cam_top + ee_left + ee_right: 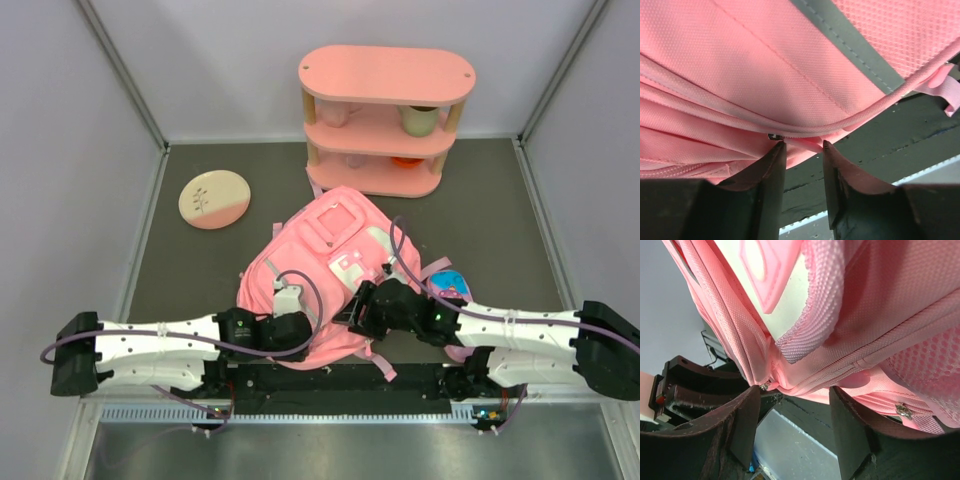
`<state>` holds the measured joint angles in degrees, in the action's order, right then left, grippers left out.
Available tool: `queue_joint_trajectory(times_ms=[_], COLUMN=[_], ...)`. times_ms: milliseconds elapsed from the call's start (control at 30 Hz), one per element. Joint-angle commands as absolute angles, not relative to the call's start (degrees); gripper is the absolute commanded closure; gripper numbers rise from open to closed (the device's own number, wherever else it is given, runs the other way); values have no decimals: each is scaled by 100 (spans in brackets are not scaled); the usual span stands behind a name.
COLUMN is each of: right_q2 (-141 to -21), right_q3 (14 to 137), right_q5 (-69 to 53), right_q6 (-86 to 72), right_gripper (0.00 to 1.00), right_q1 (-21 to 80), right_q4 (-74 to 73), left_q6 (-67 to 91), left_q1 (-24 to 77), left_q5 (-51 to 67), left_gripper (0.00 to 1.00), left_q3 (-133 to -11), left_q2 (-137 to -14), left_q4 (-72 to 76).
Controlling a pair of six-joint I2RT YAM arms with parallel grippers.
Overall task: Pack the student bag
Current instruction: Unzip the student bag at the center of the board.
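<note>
The student bag [330, 270] overruns every edge of both wrist views. A blue item [452, 284] lies mostly hidden behind the right arm. Shelf [385, 120] contents are too small to identify.

Dark table [500, 215]: student bag [320, 270], plate [214, 199], pink shelf [385, 120].

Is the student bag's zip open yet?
Shut where visible: student bag zip seam runs closed beside the left gripper; nothing gapes overhead.

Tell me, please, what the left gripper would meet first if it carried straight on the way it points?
Most likely the backpack: the left gripper points at its lower seam, where a small zip puller sits by one fingertip.
</note>
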<state>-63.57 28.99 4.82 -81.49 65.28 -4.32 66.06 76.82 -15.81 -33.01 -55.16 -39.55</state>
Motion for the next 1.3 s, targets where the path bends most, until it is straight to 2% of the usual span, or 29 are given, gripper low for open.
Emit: queue_joint_trajectory(times_ms=[0,167,200,233,300,367,433,500,533,633,667,867,1133,1267], right_q2=[-6381,-6355,-6354,-6354,-6363,-6381,-6407,-6425,-6434,-6451,-6434,-6407,-7189,-7172], right_q3=[3269,3296,3296,3296,3296,3287,3296,3313,3313,3331,3348,3323,3269,3244], right_q5=[510,501,492,492,483,457,431,396,369,220,194,220,-114,193], right_q6=[-8271,-8244,-8235,-8218,-8218,-8226,-8218,-8218,-8235,-8305,-8332,-8709,-8965,-9053], right_gripper=[44,45,45,45,45,45,45,45,45,46,46,45,47,48], right_q1=[6583,6601,6609,6618,6627,6636,6644,6645,6653,6688,6732,6978,7083,7198], right_q4=[35,18,18,18,18,26,44,61,105,228,220,359,738,764], left_q6=[6882,7005,7040,7066,7119,7180,7207,7286,7321,7356,7356,7225,6979,6698], left_q1=[7796,7796,7805,7805,7831,7822,7822,7822,7822,7822,7822,7822,7822,7822], left_q5=[-1634,-1837,-1872,-1942,-2039,-2162,-2215,-2180,-2154,-2136,-2127,-2197,-2329,-2382], left_gripper=[69,66,53,51,59,61,73,80,90,94,99,100,100,100], left_q3=[-3410,-3393,-3393,-3401,-3393,-3314,-3182,-3112,-3050,-2980,-2979,-3032,-3296,-3410], left_q2=[-5704,-5669,-5634,-5547,-5397,-5169,-4993,-4931,-4878,-4852,-4852,-4773,-4694,-4483], left_q4=[-4350,-4438,-4456,-4491,-4491,-4500,-4500,-4544,-4561,-4588,-4597,-4553,-4544,-4422])
